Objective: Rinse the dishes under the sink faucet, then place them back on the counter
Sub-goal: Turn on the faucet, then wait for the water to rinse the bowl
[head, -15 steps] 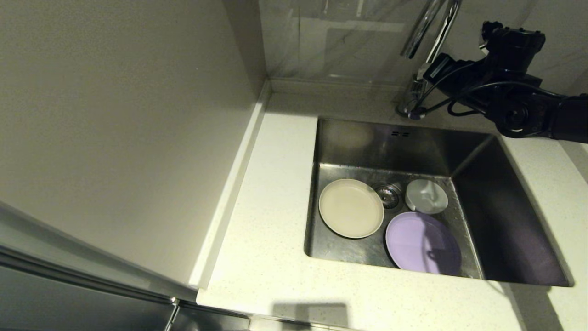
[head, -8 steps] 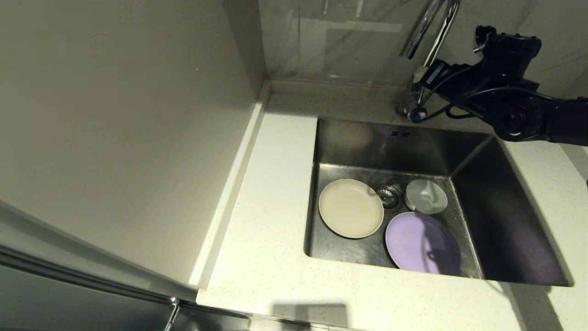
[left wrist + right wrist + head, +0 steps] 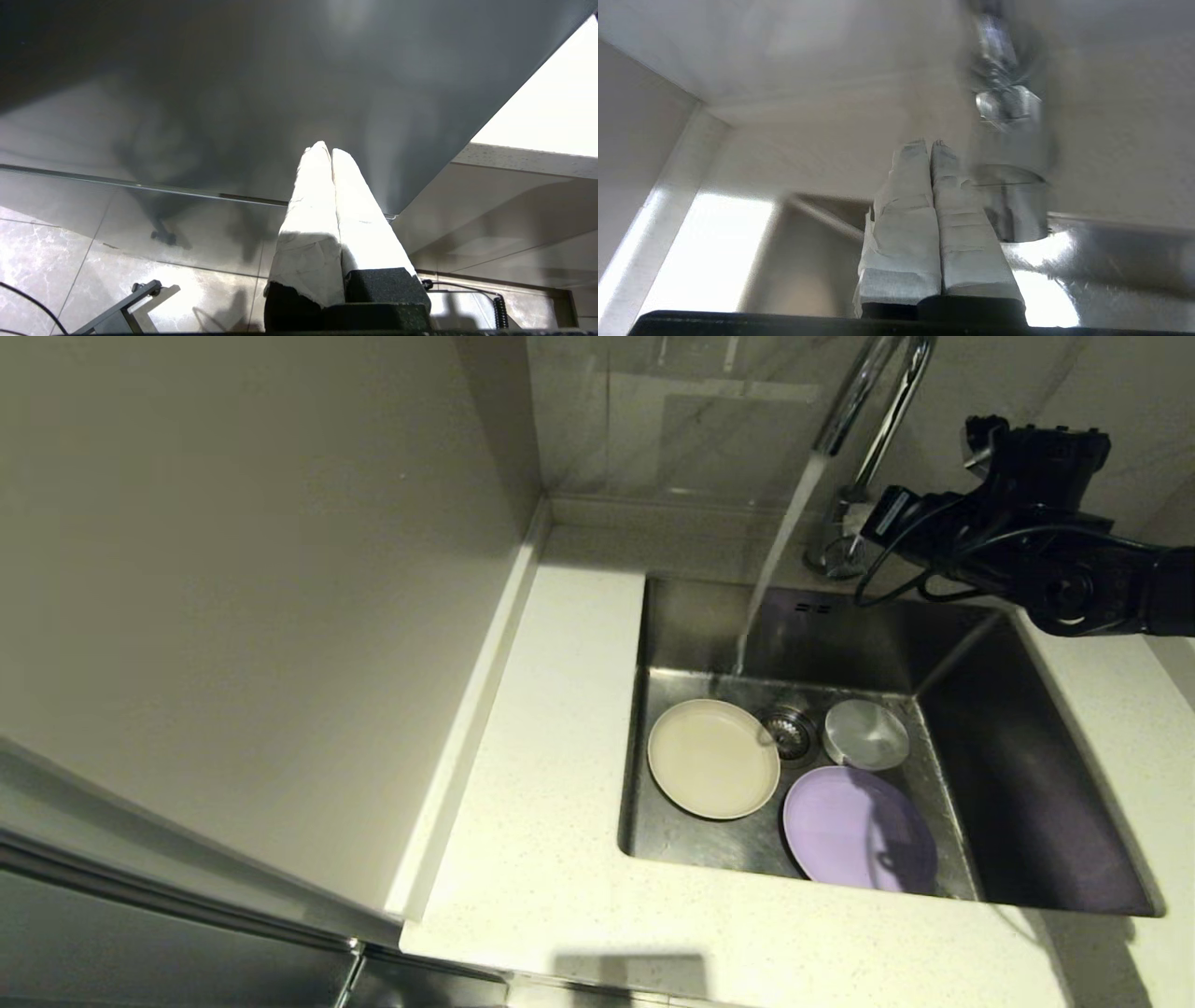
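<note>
Three dishes flat on the sink [image 3: 1027,784] floor, water running from the faucet [image 3: 873,392]: likely light, stiff, slippery wet, best pinched at a rim; right gripper [image 3: 930,145] clenched empty beside the faucet base, left gripper [image 3: 325,150] clenched, parked.

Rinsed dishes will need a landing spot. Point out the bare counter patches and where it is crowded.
The counter left of the sink is bare from the back wall to the front edge, and so is the front strip. Crowded: the sink floor with cream plate, purple plate and white bowl, and the back corner by the faucet, where the right gripper sits.
</note>
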You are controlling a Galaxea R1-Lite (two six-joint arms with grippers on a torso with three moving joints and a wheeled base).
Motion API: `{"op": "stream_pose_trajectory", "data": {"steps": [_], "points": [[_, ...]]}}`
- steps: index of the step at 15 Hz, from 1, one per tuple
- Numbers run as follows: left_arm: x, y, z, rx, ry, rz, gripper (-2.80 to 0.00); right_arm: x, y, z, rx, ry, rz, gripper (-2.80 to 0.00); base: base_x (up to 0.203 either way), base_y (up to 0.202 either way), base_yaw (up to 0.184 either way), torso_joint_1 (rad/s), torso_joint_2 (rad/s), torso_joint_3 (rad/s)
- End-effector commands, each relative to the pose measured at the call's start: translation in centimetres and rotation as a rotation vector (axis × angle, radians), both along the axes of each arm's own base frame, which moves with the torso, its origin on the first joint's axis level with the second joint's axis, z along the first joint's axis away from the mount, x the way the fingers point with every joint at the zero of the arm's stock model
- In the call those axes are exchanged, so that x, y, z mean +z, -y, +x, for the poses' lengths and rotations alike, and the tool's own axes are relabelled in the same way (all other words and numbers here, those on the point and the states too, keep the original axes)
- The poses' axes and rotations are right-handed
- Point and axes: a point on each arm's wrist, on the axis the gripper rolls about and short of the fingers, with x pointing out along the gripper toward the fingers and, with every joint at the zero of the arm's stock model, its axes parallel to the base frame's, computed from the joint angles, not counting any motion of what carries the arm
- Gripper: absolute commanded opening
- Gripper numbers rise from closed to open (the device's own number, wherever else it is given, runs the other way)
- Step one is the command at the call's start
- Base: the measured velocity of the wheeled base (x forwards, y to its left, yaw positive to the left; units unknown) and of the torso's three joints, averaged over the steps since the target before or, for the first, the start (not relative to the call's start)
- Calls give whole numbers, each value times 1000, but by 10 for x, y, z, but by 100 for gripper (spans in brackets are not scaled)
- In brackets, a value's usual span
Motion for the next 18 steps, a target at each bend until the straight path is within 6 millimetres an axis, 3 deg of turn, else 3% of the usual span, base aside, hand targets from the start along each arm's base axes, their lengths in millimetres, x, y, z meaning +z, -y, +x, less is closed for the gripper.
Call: {"op": "stream_pose_trajectory", "data": {"steps": [1, 7, 12, 15, 18], "points": [[0, 0, 0, 1, 3, 1, -280, 7, 0, -4, 4, 28, 5, -280, 0, 0, 0, 0, 0, 0], [0, 0, 0, 0, 3, 0, -280, 39, 1, -8, 14, 141, 68, -280, 0, 0, 0, 0, 0, 0], [0, 0, 0, 1, 3, 0, -280, 44, 36, -16, -78, 132, -26, -280, 0, 0, 0, 0, 0, 0], [0, 0, 0, 1, 3, 1, -280, 19, 57, -28, -175, 3, -216, -280, 0, 0, 0, 0, 0, 0], [0, 0, 0, 1, 3, 1, -280, -26, 93, -65, -294, -204, -402, -280, 0, 0, 0, 0, 0, 0]]}}
